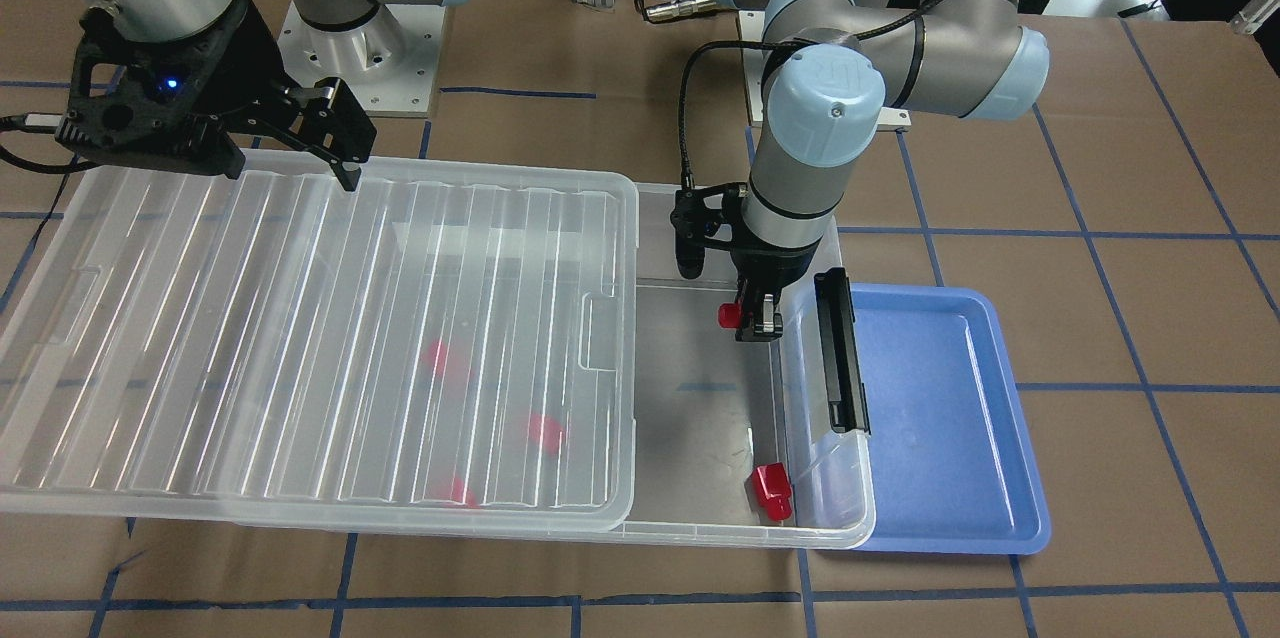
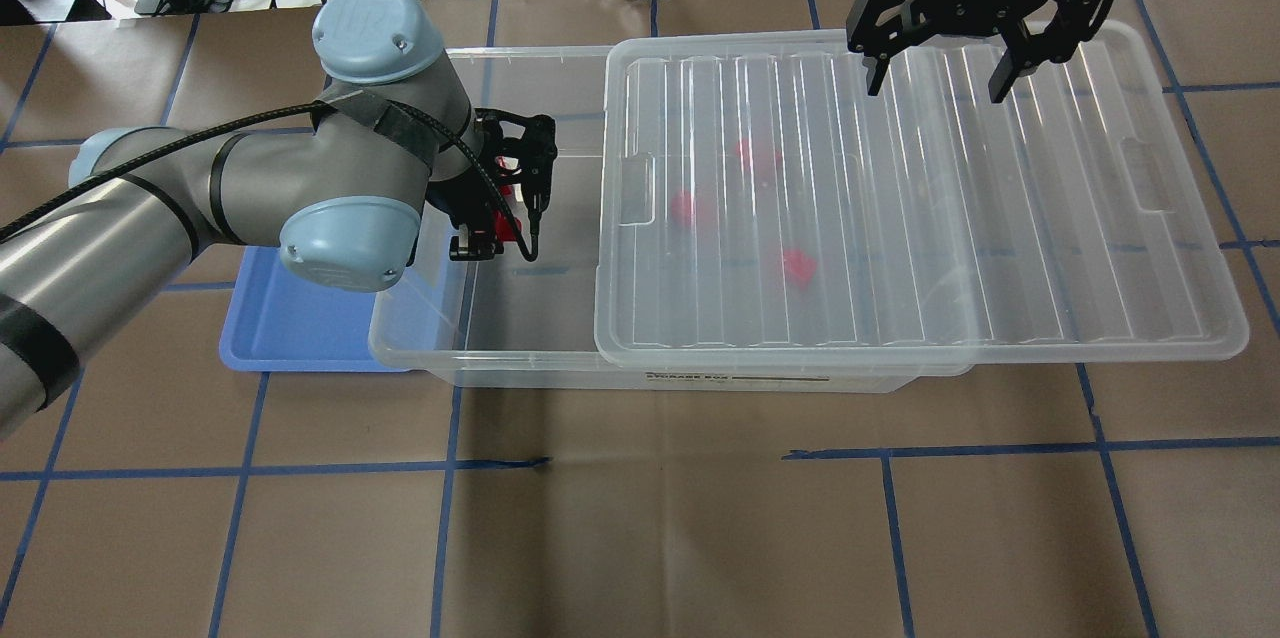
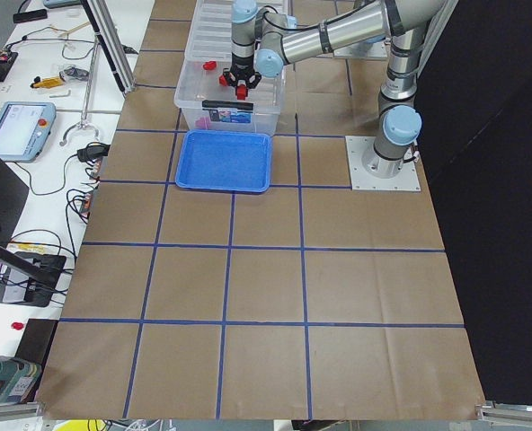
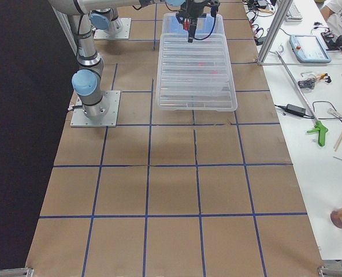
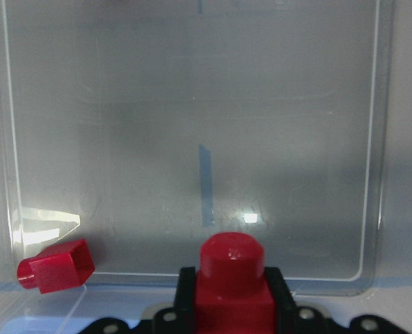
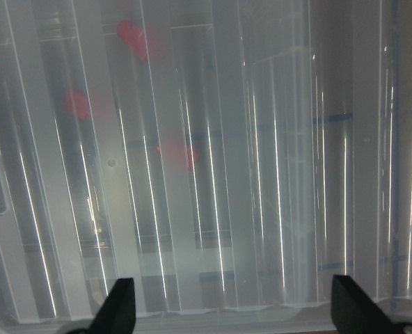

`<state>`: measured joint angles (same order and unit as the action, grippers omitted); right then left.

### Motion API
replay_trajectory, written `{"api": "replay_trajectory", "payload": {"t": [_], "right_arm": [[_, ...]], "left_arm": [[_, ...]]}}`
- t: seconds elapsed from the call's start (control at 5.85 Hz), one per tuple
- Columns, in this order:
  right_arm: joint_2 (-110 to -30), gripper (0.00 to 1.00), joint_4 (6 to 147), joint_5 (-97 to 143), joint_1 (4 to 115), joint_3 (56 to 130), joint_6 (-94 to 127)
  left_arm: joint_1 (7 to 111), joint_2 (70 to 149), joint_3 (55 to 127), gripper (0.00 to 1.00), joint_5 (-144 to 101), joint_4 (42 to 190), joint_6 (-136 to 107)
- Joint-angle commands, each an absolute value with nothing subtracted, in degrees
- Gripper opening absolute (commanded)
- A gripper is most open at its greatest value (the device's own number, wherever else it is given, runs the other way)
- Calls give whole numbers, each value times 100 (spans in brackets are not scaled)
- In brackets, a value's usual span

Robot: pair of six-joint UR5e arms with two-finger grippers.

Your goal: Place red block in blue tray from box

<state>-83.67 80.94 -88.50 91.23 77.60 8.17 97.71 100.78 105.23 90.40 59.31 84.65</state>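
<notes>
My left gripper (image 1: 757,322) is shut on a red block (image 1: 729,316) and holds it above the floor of the uncovered end of the box (image 1: 700,526). In the left wrist view the block (image 5: 232,268) sits between the fingers, stub pointing away. A second red block (image 1: 772,492) lies in the box's corner near the black latch bar (image 1: 838,348); it also shows in the left wrist view (image 5: 56,264). Three more red blocks (image 2: 685,208) show blurred under the lid (image 2: 900,218). The blue tray (image 1: 940,418) lies just beyond the box's latch end. My right gripper (image 2: 935,78) is open over the lid's far edge.
The ribbed clear lid (image 1: 300,338) is slid sideways, covering most of the box and overhanging its other end. The tray's near end is tucked against the box wall (image 2: 420,328). Brown table with blue tape lines (image 2: 640,463) surrounds everything.
</notes>
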Motion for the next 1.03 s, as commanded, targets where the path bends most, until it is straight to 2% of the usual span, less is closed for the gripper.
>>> {"api": "replay_trajectory", "payload": {"t": [0.0, 0.85], "right_arm": [[-8367, 100, 8086, -8859, 9123, 7769, 809], [-8367, 100, 8086, -8859, 9123, 7770, 809]], "left_arm": [[9730, 9610, 10529, 27, 9044, 5950, 8499], [8582, 8966, 10600, 22, 9009, 5862, 8832]]}}
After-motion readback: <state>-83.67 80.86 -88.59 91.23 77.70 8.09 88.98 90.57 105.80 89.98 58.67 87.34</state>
